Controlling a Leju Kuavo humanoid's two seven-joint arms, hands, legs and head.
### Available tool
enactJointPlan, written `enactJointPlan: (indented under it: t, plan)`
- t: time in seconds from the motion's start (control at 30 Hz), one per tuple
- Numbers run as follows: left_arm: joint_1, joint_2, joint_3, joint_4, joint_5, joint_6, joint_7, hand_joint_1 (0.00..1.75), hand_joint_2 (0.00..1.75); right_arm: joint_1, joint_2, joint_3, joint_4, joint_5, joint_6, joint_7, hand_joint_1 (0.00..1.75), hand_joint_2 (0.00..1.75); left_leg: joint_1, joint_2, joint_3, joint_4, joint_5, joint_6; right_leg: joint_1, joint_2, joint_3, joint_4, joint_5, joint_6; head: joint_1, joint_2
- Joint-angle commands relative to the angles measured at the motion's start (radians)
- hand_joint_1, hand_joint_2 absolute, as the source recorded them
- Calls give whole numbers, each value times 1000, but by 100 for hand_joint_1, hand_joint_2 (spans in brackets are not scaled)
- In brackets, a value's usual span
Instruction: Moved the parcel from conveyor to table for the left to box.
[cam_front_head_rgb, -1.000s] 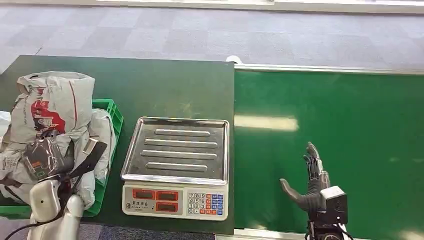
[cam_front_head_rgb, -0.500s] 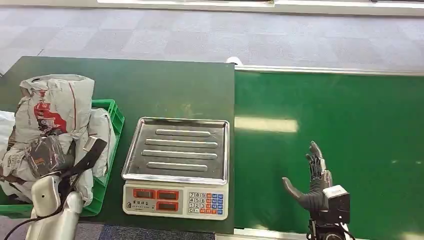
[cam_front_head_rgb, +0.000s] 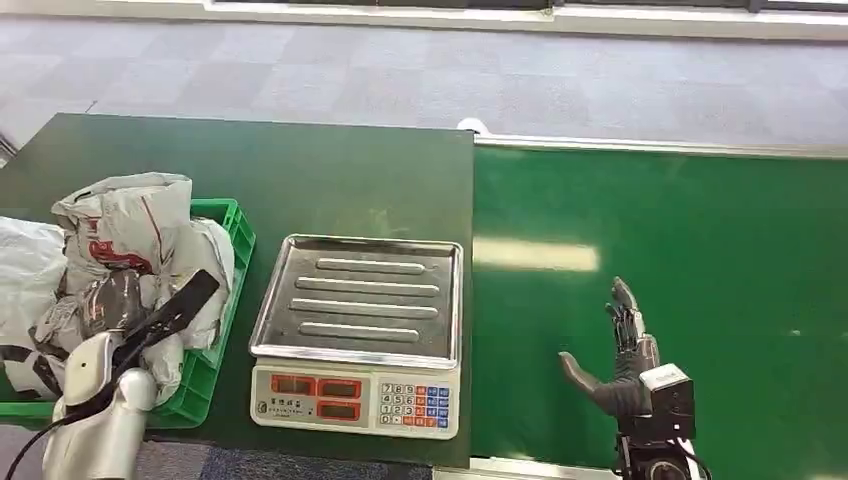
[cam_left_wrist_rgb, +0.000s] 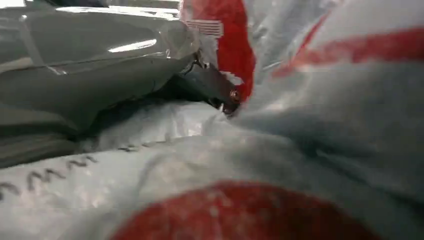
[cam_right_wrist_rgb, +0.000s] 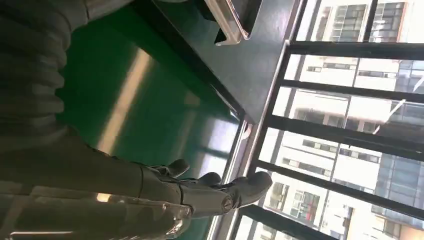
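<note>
Grey plastic parcel (cam_front_head_rgb: 125, 235) lies in the green crate (cam_front_head_rgb: 232, 260) beside the left hand (cam_front_head_rgb: 150, 320), grip unclear, while the right hand (cam_front_head_rgb: 620, 360) waits open-fingered over the conveyor (cam_front_head_rgb: 700, 250) for another.

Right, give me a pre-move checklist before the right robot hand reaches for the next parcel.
1. Right robot hand empty, fingers apart: ok.
2. Parcel on the conveyor within view: not ok, belt is bare.
3. Scale tray free: ok.
4. Left robot hand out of the crate: not ok, it is among the parcels.
5. Left robot hand's grip: cannot tell.
</note>
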Motion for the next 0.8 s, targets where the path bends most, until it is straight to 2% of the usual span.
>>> enactJointPlan:
  t: [0.03,0.07,0.1,0.17,0.23,0.3,0.37,0.5,0.63,0.8]
  plan:
    - [58,-40,-8,22,267,154,-140,0,175,26,36,-30,-15,8,-6,18,0,175,0,1,-6,-1,4,1,0,0,-6,-1,4,-2,0,0]
    - [56,-51,-5,-7,329,188,-185,0,175,28,36,-29,-16,7,-8,19,0,175,0,0,-2,1,2,1,0,-1,-3,1,2,-2,0,0]
    - [61,-58,-9,-45,415,250,-261,0,175,29,35,-26,-15,4,-14,18,0,175,0,1,-8,0,4,2,1,0,-8,-1,4,-3,0,0]
    - [73,-64,-30,-103,469,325,-322,0,175,28,32,-22,-8,-4,-29,12,0,175,-1,-2,-3,1,2,1,0,-3,-3,0,1,-2,-1,0]
    - [87,-72,-45,-156,496,401,-378,0,175,23,26,-16,2,-12,-35,5,0,175,0,-5,-6,1,3,1,0,-6,-5,0,1,-2,-1,0]
    - [87,-72,-45,-156,496,401,-378,0,175,23,26,-16,2,-12,-35,5,0,175,0,-4,-7,1,3,2,1,-5,-6,-1,1,-2,-1,0]
    - [104,-78,-57,-207,566,502,-498,0,175,6,16,-3,23,-24,-37,-3,0,175,0,-2,-4,1,1,2,0,-3,-4,-1,0,-1,0,0]
    - [118,-150,10,-306,643,502,-694,0,175,-34,-3,17,72,-50,-45,-17,0,175,0,3,-8,0,1,2,1,0,-9,-1,2,-3,0,0]
    - [120,-176,20,-343,660,502,-747,0,175,-45,-7,23,83,-59,-49,-22,0,175,0,6,-10,0,-1,2,1,3,-10,-1,2,-2,0,0]
    - [126,-168,-18,-368,668,502,-747,0,175,-39,-9,25,74,-62,-51,-24,0,175,0,7,-12,0,0,2,1,4,-13,-1,2,-3,0,0]
